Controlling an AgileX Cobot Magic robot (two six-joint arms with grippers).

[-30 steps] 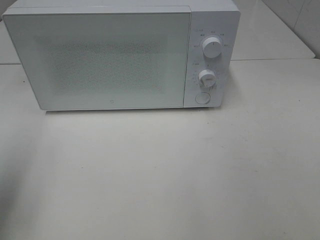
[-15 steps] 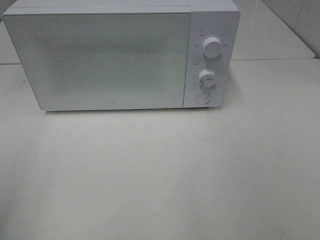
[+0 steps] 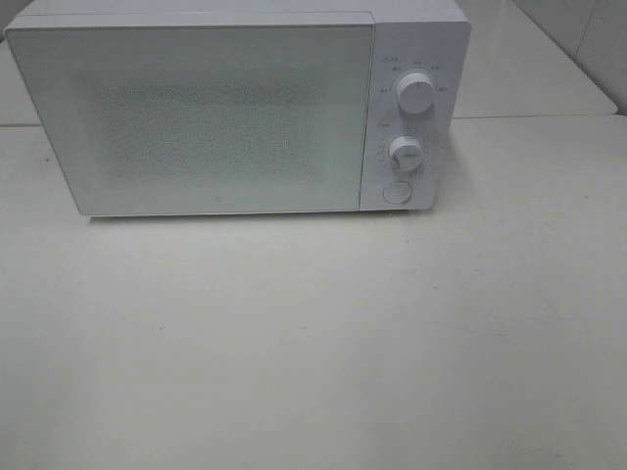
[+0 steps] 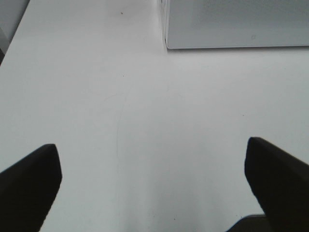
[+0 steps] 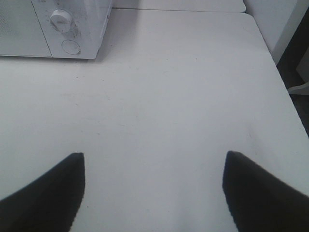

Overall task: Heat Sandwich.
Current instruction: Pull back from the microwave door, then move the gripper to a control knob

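White microwave [image 3: 235, 108] sits shut at the far side of the worktop [image 3: 313, 343] in the high view. The sandwich shows nowhere, perhaps hidden behind the door [image 3: 196, 117]. Left wrist: the left pincer [image 4: 152, 157] gapes wide, empty. Right wrist: the right pincer [image 5: 154, 162] is wide and empty too, with the round button [image 5: 71, 46] on the far side. Probably the door comes next, calling for a press there.

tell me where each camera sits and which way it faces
Exterior high: mounted high, looking down at the closed microwave and table; no arm shows.
Left wrist: on the left arm, facing the microwave's door corner; open left gripper shows.
Right wrist: on the right arm, facing a dial; open right gripper shows.
All share the microwave.
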